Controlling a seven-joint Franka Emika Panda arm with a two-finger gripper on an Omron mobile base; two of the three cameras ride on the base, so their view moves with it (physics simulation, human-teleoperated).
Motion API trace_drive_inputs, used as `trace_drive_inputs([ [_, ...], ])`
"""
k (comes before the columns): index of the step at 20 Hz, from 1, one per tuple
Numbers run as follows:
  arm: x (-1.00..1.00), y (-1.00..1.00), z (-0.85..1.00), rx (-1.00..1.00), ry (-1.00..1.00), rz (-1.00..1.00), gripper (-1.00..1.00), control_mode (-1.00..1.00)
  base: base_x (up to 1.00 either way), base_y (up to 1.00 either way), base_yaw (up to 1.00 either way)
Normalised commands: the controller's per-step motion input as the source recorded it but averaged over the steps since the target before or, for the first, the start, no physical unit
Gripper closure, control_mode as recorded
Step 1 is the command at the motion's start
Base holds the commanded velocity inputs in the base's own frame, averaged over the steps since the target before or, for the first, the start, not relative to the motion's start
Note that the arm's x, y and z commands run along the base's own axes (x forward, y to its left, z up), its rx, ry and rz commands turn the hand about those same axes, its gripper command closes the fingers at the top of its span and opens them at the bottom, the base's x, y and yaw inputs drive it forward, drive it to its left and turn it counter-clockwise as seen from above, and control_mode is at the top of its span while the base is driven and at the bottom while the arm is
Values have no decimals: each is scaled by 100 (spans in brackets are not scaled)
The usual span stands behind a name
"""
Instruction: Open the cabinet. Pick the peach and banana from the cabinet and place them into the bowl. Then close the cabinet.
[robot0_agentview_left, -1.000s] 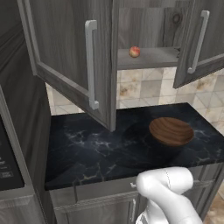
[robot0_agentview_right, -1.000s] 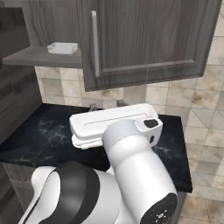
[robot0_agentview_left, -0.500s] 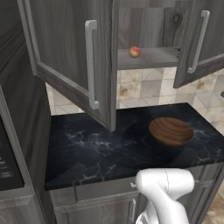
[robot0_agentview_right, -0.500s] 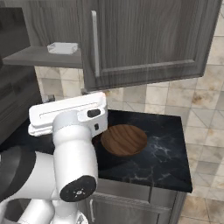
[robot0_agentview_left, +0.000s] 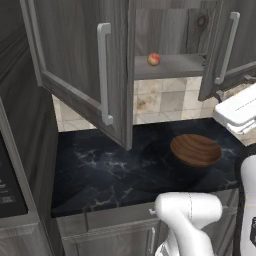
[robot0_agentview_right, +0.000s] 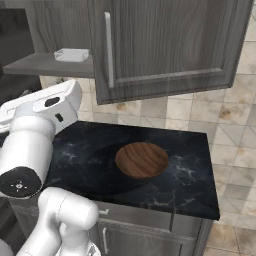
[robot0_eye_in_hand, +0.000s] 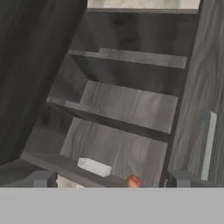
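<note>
Both doors of the cabinet (robot0_agentview_left: 85, 60) stand open. The peach (robot0_agentview_left: 153, 59) sits on its lowest shelf, also low in the hand view as the peach (robot0_eye_in_hand: 133, 180). The banana is out of view. On the dark counter rests the brown wooden bowl (robot0_agentview_left: 196, 149), the same bowl (robot0_agentview_right: 142, 160) showing nothing inside. My gripper (robot0_eye_in_hand: 111, 180) is open, its two fingertips (robot0_eye_in_hand: 41, 178) wide apart with nothing between them. It looks up into the cabinet's shelves from above the peach's shelf.
A white box (robot0_eye_in_hand: 94, 166) lies on the same shelf left of the peach, also seen as the box (robot0_agentview_right: 71, 54). The right door's silver handle (robot0_eye_in_hand: 209, 144) is close on the right. The white arm link (robot0_agentview_left: 240, 107) hangs beside the right door.
The arm has swung left and up in the right base view, uncovering the bowl. Its white link has come into the left base view at the right edge.
</note>
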Motion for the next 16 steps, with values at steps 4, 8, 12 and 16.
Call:
trace_drive_inputs([
  [4,44,98,0,-28,-10,-43,-100,-100,0,0,0],
  [8,100,81,0,-17,1,-40,-100,-100,0,0,0],
  [12,100,35,0,-4,16,-27,-100,-100,0,0,0],
  [16,100,-13,0,0,24,-28,-100,-100,0,0,0],
])
